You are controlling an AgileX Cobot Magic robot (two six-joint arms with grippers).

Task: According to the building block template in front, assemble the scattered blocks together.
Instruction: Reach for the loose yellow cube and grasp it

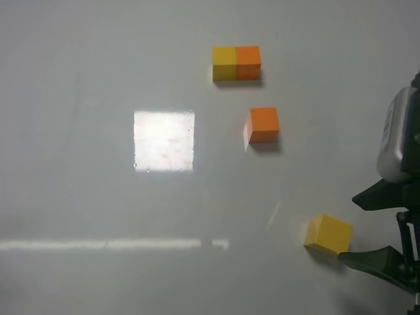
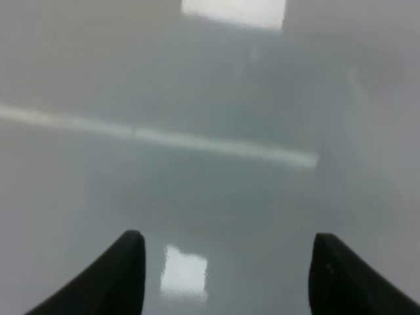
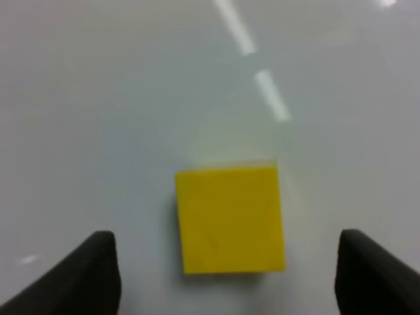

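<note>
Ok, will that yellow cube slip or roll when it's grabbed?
Probably rigid: the yellow cube has crisp edges and flat faces, so the open right gripper should seat squarely. Unlikely to roll, but on the glossy table a push may slide it.

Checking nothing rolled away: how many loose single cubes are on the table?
2. The orange cube sits just below the joined template bar in the exterior view; the yellow cube lies lower right, at the tips of the open right gripper. None seems hidden.
</note>
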